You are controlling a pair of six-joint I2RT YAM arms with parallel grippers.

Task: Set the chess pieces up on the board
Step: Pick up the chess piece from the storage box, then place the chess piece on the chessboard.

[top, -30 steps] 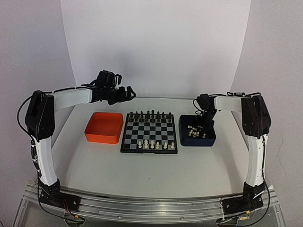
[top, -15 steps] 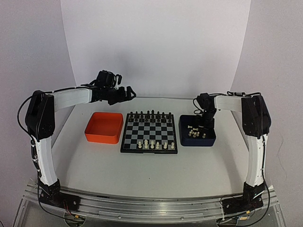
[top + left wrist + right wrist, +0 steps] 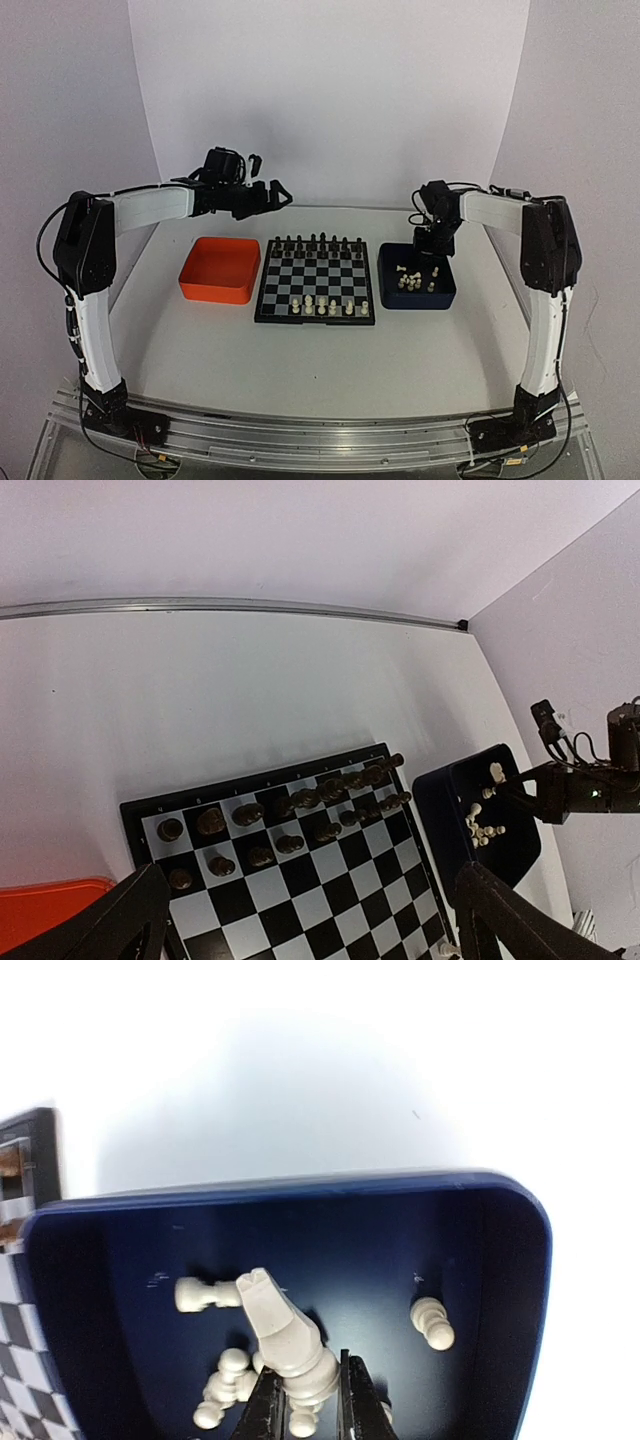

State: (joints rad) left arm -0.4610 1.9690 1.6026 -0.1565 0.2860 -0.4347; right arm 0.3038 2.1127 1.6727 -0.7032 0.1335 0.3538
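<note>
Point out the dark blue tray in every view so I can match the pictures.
Top external: dark blue tray right of centre, beside the board.
Left wrist: at the right edge, lower half.
Right wrist: fills the lower frame, under the chess piece the right gripper holds.
Shared landmark: the board, left of the tray in every picture.
</note>
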